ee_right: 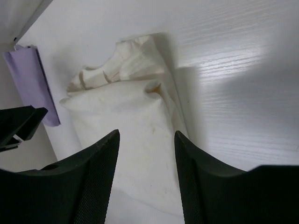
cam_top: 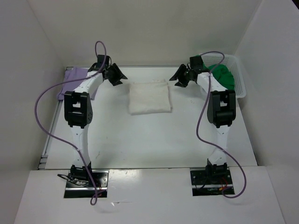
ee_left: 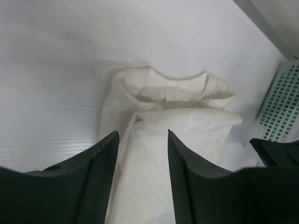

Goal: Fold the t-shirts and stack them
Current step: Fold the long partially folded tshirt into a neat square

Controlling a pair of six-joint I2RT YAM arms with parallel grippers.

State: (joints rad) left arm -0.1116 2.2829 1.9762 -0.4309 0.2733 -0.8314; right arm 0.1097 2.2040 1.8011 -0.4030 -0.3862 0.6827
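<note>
White table (cam_top: 140,140), walled in white on three sides. Carries both arms at its near edge and the cloth toward its far edge.

Left arm (cam_top: 77,109) and right arm (cam_top: 222,107), black and white. Reach away from their bases toward the far corners, each trailing a purple cable (cam_top: 46,116).

White plastic mesh basket (cam_top: 238,79) in the far right corner. Holds the bright green t-shirt (cam_top: 223,77), bunched up inside and partly hidden behind the right arm.

Cream white t-shirt (cam_top: 149,97), folded into a rough rectangle. Lies flat on the far middle of the table, between the two grippers and touching neither. Shows in the left wrist view (ee_left: 173,121) with the collar end farthest from the fingers, and in the right wrist view (ee_right: 131,121) with one layer folded over another.

Lavender purple t-shirt (cam_top: 70,77), flat in the far left corner, partly covered by the left arm and well apart from the cream one. Appears as a purple strip (ee_right: 32,84) at the edge of the right wrist view.

Left gripper (cam_top: 114,74) (ee_left: 142,133), just left of the cream shirt. Jaws spread, nothing between them but cloth below.

Right gripper (cam_top: 183,77) (ee_right: 145,133), just right of the same shirt. Jaws likewise spread, pinching nothing.
</note>
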